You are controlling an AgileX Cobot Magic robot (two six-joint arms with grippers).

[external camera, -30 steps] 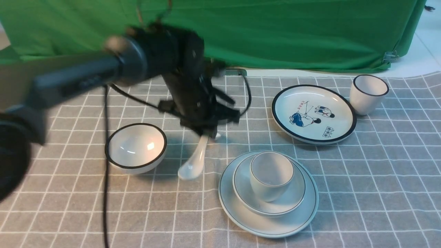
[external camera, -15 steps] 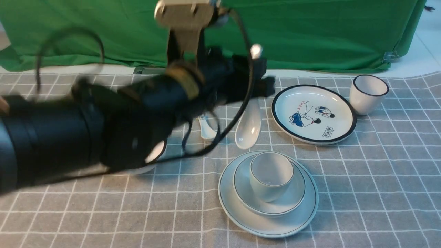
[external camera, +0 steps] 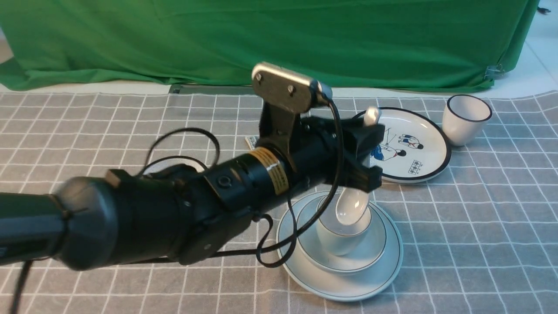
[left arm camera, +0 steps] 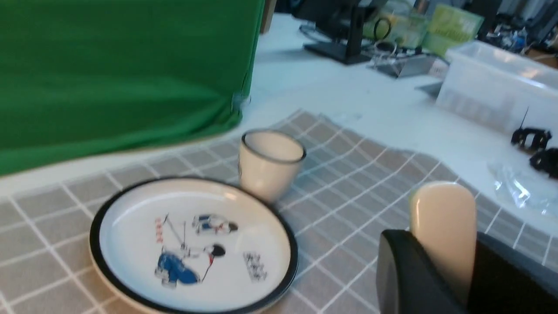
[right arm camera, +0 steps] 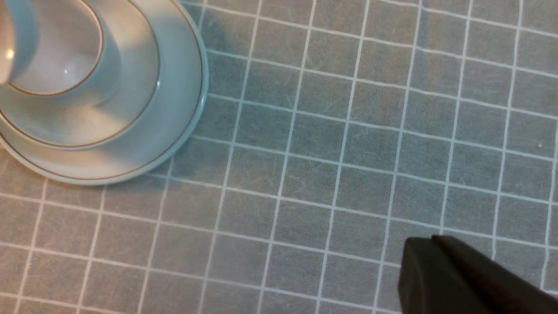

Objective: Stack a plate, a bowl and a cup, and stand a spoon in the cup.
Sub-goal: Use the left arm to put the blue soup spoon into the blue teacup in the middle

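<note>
The cup (external camera: 335,242) sits in the bowl (external camera: 377,250) on the plate (external camera: 379,281), so stacking looks done. The left jaws clamp the spoon (external camera: 351,208), its scoop at the cup's mouth; lowering and release remain. The right jaws are together.

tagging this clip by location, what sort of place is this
Probably a lab staged for recording: green backdrop, checked cloth, and a cluttered bench with a plastic bin beyond.
</note>
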